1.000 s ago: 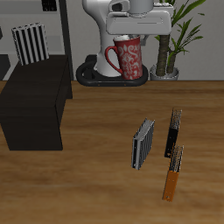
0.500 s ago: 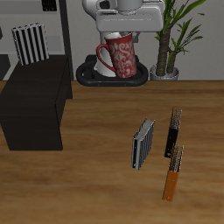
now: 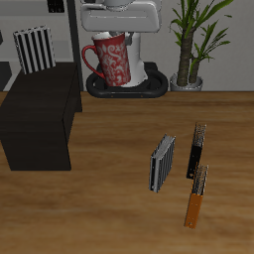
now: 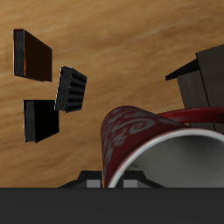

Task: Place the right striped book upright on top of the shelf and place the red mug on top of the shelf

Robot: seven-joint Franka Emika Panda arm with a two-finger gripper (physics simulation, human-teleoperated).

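The red mug (image 3: 112,62) with its pale speckled pattern hangs in my gripper (image 3: 117,38), above the robot's dark base and clear of the table. The gripper is shut on the mug's rim, and the fingertips show at the bottom of the wrist view. The mug fills the lower right of the wrist view (image 4: 144,144), tilted. The right striped book (image 3: 35,50), with bold black-and-white stripes, stands upright at the back of the top of the black shelf (image 3: 40,114). The shelf is beside the mug and lower than it. A corner of the shelf shows in the wrist view (image 4: 206,74).
A greyer striped book (image 3: 163,164), a dark book (image 3: 196,151) and an orange book (image 3: 197,195) stand on the wooden table nearer its front edge. A potted plant (image 3: 193,40) stands at the back. A thin grey rack (image 3: 69,30) is behind the shelf.
My gripper has carried the red mug sideways toward the shelf and a little higher. The books have not moved.
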